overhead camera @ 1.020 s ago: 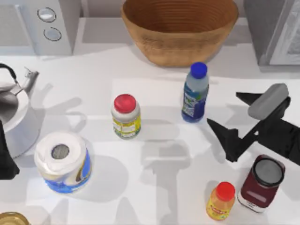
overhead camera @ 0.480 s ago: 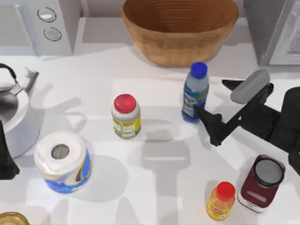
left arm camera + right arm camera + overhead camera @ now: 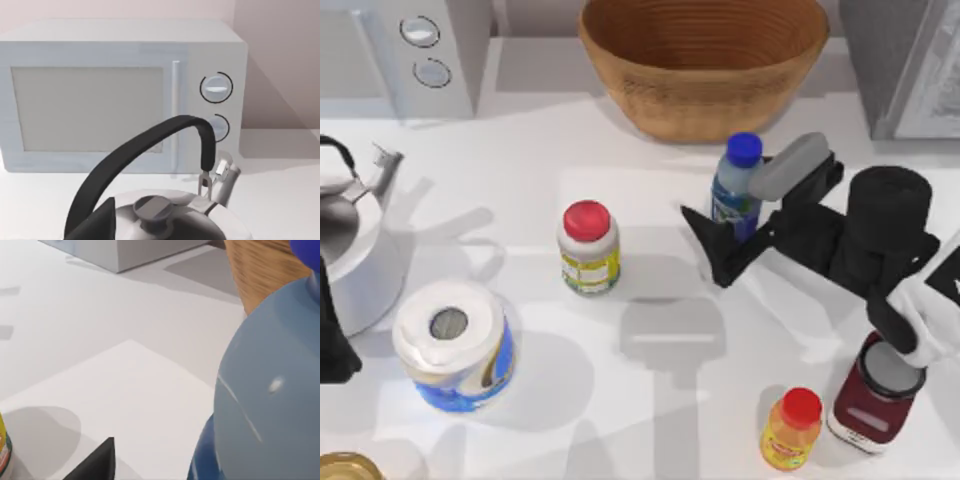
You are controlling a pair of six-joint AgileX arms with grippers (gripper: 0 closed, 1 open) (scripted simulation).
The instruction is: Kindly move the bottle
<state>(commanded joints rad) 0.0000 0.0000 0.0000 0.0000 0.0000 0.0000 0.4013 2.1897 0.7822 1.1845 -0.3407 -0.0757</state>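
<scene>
Straddling bottle (image 3: 734, 190) now, right tool (image 3: 740, 215) advanced leftward.

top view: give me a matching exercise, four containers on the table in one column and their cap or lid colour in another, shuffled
Things:
1. bottle
2. white jar
3. small orange bottle
4. dark red jar

Cap or lid:
A. grey lid
B. red cap, nearest the table's front edge
C. blue cap
D. red lid, yellow label below it

Pairs: 1-C, 2-D, 3-B, 4-A
</scene>
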